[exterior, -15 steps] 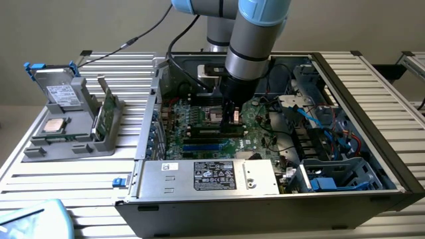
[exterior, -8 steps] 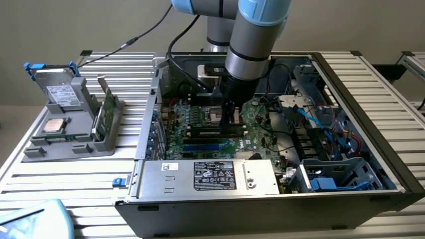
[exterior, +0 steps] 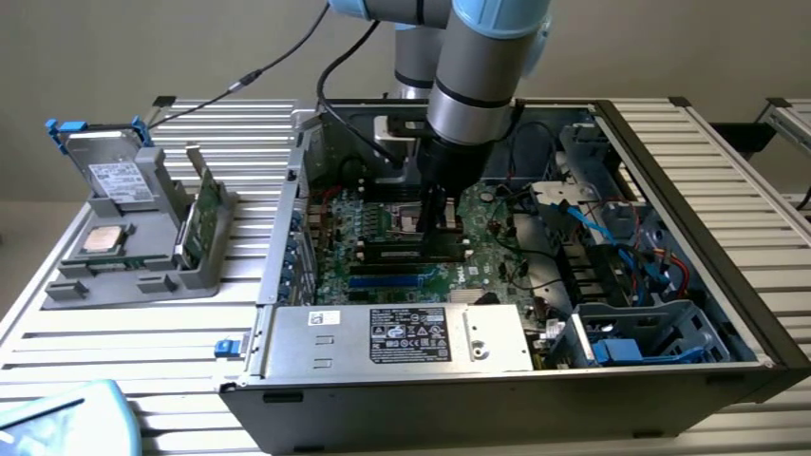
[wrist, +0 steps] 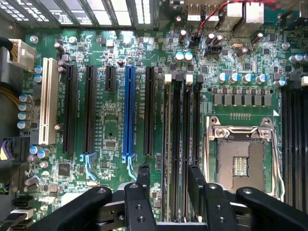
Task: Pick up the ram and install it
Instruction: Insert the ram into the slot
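In the exterior view, the end effector (exterior: 442, 220) hangs inside the open computer case (exterior: 709, 285), with its black fingers pointing down at the green motherboard (exterior: 380, 223). Directly under the fingertips the ram (exterior: 408, 253) stands on its long edge in a black slot. It is a narrow, flat stick with dark chips along its side. The fingertips are just above it, and I cannot tell from here if they touch it. Well apart from the end effector, toward the exterior view's left, a gray plastic holder (exterior: 140, 275) rests on the ribbed metal counter (exterior: 127, 351). It carries another green circuit-board stick (exterior: 205, 204) standing upright, a square silver processor chip (exterior: 102, 239) and a silver drive (exterior: 114, 176).

In the wrist view, the end effector (wrist: 168, 167) has its two black fingers (wrist: 143, 175) spread wide, and they grip nothing. Long parallel memory slots (wrist: 175, 144) run between them. The ram (wrist: 167, 144) appears as a thin brownish line in the slot midway between the fingers, free on both sides. Beyond one finger lies a glossy blue expansion slot (wrist: 128, 110). Beyond the other is the square processor socket (wrist: 239, 161) with a bright metal frame.
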You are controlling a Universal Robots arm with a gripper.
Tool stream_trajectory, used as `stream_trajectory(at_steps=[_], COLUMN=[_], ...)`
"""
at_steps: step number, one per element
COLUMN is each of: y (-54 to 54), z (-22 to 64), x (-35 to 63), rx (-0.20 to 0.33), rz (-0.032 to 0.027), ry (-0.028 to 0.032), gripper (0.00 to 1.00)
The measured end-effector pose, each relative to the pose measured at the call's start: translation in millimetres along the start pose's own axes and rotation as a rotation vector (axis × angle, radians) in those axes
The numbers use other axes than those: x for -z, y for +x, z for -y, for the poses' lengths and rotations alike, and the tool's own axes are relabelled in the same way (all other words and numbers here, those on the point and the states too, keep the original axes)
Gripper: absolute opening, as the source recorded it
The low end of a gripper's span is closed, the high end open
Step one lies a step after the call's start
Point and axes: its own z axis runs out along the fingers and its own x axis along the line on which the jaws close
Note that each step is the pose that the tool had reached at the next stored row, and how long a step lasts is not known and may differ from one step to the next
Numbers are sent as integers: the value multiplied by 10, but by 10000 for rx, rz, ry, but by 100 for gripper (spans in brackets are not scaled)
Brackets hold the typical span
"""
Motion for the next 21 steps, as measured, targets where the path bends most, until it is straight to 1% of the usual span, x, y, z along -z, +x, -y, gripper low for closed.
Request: stream_trajectory(at_steps=[4, 6, 7, 8, 9, 10, 11, 12, 13, 14, 19, 21], y=[-10, -12, -12, -12, -12, -12, -12, -12, -12, -11, -11, -12], z=[-81, -106, -110, -110, -110, -110, -110, -111, -111, -111, -117, -117], x=[64, 67, 66, 66, 67, 68, 68, 68, 69, 74, 141, 141], rx=[10, 12, 12, 13, 14, 13, 13, 12, 12, 10, 12, 14], rz=[-2, 1, 2, 2, 0, -2, -1, -2, -1, -5, -2, 0], ry=[0, 7, 7, 8, 7, 7, 7, 7, 7, 5, 7, 18], gripper=[45, 45, 43, 36, 36, 24, 18, 18, 13, 11, 11, 11])
